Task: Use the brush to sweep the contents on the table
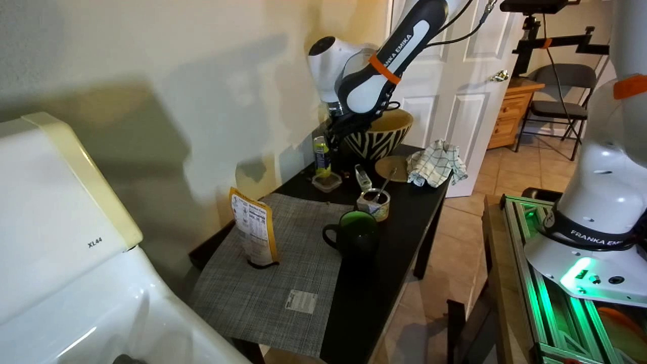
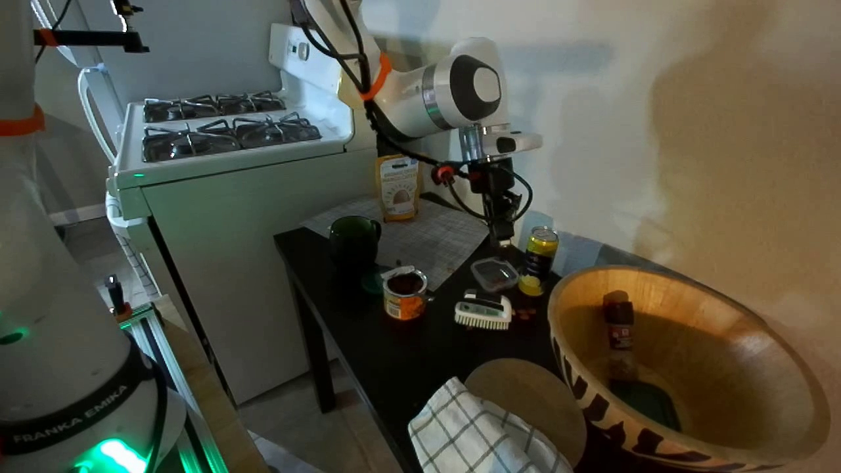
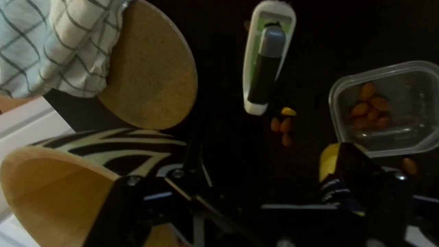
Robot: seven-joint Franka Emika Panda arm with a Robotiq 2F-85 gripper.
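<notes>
- Above the black table (image 2: 420, 351), the gripper (image 2: 502, 238) hangs released, its fingers (image 3: 355, 164) spread well apart.
- The brush (image 2: 483, 312) lies on the table, bristles down, just beside loose brown nuts (image 3: 285, 125), seemingly almonds in the dim wrist view.
- Close to the nuts sit a clear container (image 3: 404, 152) and an upright yellow can (image 2: 539, 259), part of it hidden from the wrist camera by a finger.
- A large bowl (image 2: 713, 328) stands near the can; a checked cloth (image 2: 476, 433) partly covers a round board (image 2: 529, 387) beside it.
- Toward the white stove (image 2: 295, 263) stand an opened tin (image 2: 404, 303), a dark mug (image 1: 360, 237) and, on the grey mat (image 1: 301, 263), an upright pouch (image 1: 255, 230).
- Only the wrist view separates the nuts inside the container.
- In an exterior view, a spoon (image 1: 386, 183) leans in the tin and a chair (image 1: 561, 108) stands beyond.
- In an exterior view, a bottle (image 2: 620, 335) sits inside the bowl and burners (image 2: 190, 138) top the stove.
</notes>
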